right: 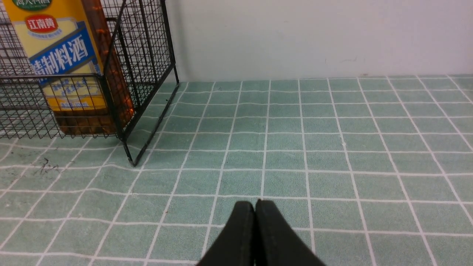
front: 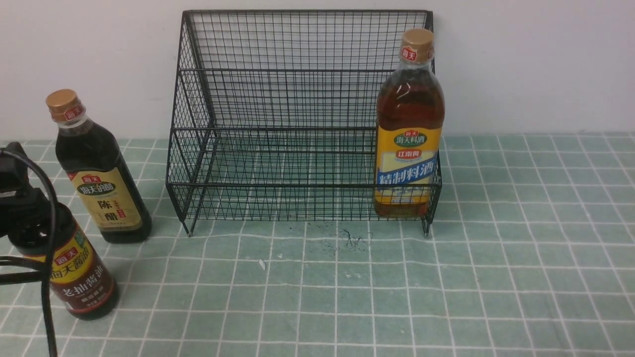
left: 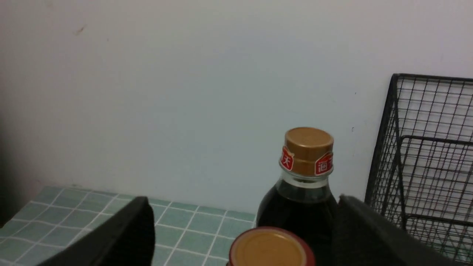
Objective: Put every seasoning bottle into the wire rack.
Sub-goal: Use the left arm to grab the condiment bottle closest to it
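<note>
The black wire rack (front: 297,186) stands against the back wall. The amber bottle with a tan cap (front: 409,148) stands inside it at the right end of the front tier, also in the right wrist view (right: 63,55). The dark bottle with a tan cap (front: 101,173) stands on the table left of the rack. The dark red-necked bottle (front: 79,277) stands nearer, at the front left. My left gripper (front: 27,210) hides its neck. In the left wrist view the gripper (left: 244,218) is open, fingers wide on either side of the red-rimmed cap (left: 269,249). My right gripper (right: 255,205) is shut and empty, low over the table right of the rack.
A green checked cloth (front: 496,272) covers the table. The rack's left side (left: 406,147) is close to the right of the tan-capped dark bottle (left: 306,162). The rack's right corner leg (right: 129,155) stands ahead and left of my right gripper. A black cable (front: 47,297) hangs by the left arm.
</note>
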{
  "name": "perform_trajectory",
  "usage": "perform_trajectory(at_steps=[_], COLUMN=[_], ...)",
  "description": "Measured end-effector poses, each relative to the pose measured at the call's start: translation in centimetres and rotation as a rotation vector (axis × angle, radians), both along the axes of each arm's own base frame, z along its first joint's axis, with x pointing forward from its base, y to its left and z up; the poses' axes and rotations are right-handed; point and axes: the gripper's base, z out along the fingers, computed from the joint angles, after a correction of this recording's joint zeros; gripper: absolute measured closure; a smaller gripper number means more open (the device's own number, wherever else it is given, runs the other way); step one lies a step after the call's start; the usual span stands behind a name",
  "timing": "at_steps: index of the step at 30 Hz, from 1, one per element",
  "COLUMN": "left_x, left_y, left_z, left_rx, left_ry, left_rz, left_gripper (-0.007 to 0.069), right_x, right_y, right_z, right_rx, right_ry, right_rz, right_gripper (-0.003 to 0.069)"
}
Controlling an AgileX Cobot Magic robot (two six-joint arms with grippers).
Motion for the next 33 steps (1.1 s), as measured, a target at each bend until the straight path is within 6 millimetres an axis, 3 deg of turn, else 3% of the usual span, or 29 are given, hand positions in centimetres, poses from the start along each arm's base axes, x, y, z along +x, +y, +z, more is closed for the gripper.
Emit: perform_trajectory(at_steps=[9,12,16,20,29,33], left_x=[2.2,2.8,2.9,2.9,1.0,0.7], left_y=[0.3,0.3,0.2,0.0,-1.3,-2.0], left_z=[-2.4,-3.2,-3.6,-3.5,-1.5,3.0], left_rx=[-0.004,-0.038,-0.065,-0.063,-0.035,-0.028], left_ry=[0.067,0.082,0.111,0.125,0.200,0.174], left_rz=[0.042,0.052,0.043,0.016,-0.138,-0.219], left_gripper=[0.0057,0.0159,0.0368,0.0369,0.0369,0.0369], right_x=[0.0,0.0,0.0,0.0,0.0,0.0], right_y=[0.0,0.0,0.0,0.0,0.0,0.0], right_z=[0.0,0.0,0.0,0.0,0.0,0.0], right_rx=[0.000,0.000,0.000,0.000,0.000,0.000], right_ry=[0.000,0.000,0.000,0.000,0.000,0.000], right_rz=[0.000,0.000,0.000,0.000,0.000,0.000], right_gripper=[0.0673,0.0673,0.0673,0.0673,0.0673,0.0673])
